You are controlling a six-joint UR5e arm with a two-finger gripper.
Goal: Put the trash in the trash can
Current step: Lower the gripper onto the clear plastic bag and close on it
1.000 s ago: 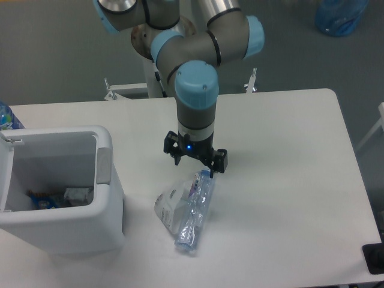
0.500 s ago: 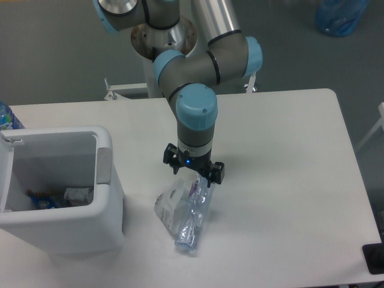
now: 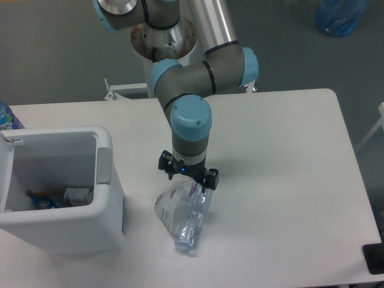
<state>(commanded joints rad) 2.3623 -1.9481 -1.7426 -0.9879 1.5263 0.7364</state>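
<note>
We are lowering our gripper (image 3: 187,182), seemingly open, onto the bottle (image 3: 193,216) and wrapper (image 3: 171,207) near the worktop's (image 3: 288,180) front edge.

I see a white rectangular bench (image 3: 288,156) with rounded corners over a grey floor (image 3: 54,54). Far right on the floor sits a big blue translucent jug (image 3: 340,16). At the left edge a blue-capped bottle top (image 3: 7,117) peeks in. A small black object (image 3: 375,258) sits at the near right corner.
</note>
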